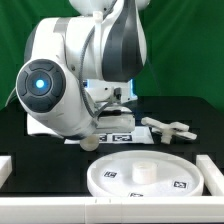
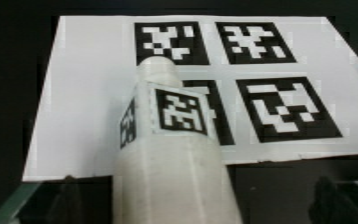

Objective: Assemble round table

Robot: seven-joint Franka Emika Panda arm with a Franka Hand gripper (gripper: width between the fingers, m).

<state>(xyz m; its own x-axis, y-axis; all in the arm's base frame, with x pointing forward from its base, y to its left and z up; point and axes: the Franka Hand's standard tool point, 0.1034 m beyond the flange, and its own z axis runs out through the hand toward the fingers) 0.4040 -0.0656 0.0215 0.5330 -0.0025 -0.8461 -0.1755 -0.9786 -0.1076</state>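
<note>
The short cylindrical post (image 2: 169,150) is white with a square tag on its side. It lies lengthwise over the marker board (image 2: 87,100). My gripper (image 2: 194,210) is open, with one dark fingertip (image 2: 59,206) on each side of the post and a gap on both sides. In the exterior view the gripper (image 1: 113,112) hangs low over the marker board (image 1: 118,136), and one end of the post (image 1: 88,141) shows beneath the arm. The large round rimmed disc (image 1: 110,186) lies nearer the front. The cross-shaped piece (image 1: 168,128) lies on the black table at the exterior view's right.
White edge rails run along the exterior view's left (image 1: 8,166), right (image 1: 212,166) and front (image 1: 60,212) of the black table. The arm's bulky body (image 1: 60,85) fills the exterior view's left half. A green wall stands behind.
</note>
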